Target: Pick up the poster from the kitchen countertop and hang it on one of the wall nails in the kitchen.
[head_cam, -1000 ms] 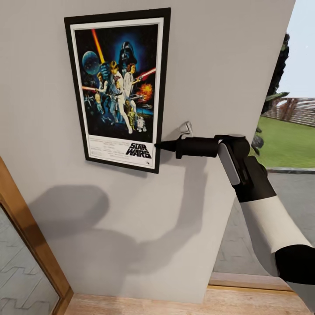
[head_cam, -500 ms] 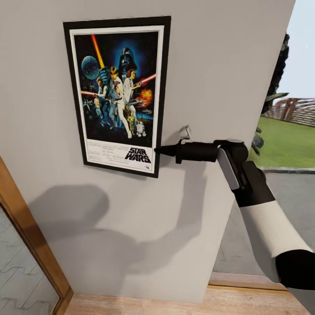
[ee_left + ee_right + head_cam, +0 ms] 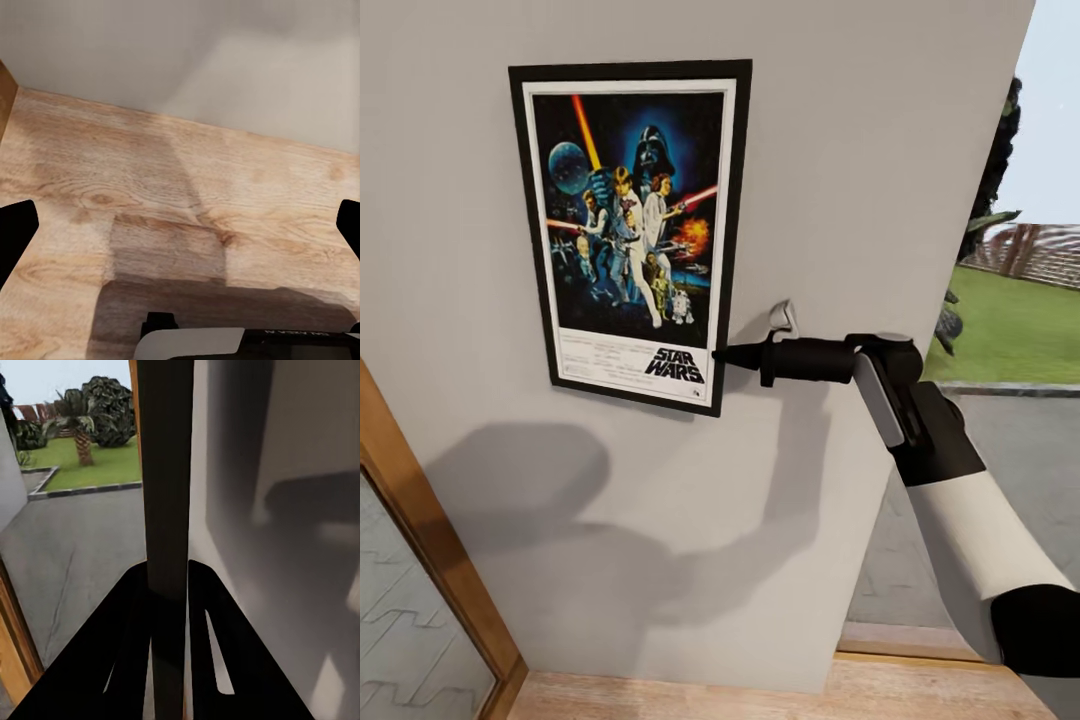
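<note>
One poster (image 3: 632,230) against wall (image 3: 860,150), right jaws (image 3: 718,353) clamping its edge

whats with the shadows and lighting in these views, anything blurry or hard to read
Head view: the right arm casts a soft dark shadow on the wall below the poster, whose artwork is sharp. Right wrist view: the poster is an unlit dark slab in the right gripper, with daylight behind. Left wrist view: a blocky shadow on the wood floor.
</note>
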Robot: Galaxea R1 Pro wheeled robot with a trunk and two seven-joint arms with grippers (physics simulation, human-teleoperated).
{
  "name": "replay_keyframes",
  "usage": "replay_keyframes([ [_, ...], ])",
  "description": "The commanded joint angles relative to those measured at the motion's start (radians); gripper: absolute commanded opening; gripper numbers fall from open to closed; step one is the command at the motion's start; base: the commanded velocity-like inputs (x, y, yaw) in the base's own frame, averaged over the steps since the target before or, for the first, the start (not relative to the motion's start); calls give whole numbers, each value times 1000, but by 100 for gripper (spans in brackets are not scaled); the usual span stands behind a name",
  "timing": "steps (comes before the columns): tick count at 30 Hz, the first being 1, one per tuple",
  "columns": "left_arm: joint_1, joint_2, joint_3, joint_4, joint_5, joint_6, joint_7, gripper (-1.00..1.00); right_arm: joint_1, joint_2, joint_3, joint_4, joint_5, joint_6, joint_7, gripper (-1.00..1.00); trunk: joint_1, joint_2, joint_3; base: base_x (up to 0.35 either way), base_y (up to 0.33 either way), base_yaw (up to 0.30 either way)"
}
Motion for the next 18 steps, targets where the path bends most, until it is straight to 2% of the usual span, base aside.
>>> replay_keyframes([
  [1, 0, 0, 3, -1, 0, -1, -5, 100, 1, -1, 1, 0, -8, 6, 2, -100, 1, -2, -2, 0, 0, 0],
  [18, 0, 0, 3, -1, 0, -1, -5, 100, 27, -1, 2, 1, -7, -2, 23, -100, 1, -2, -2, 0, 0, 0],
])
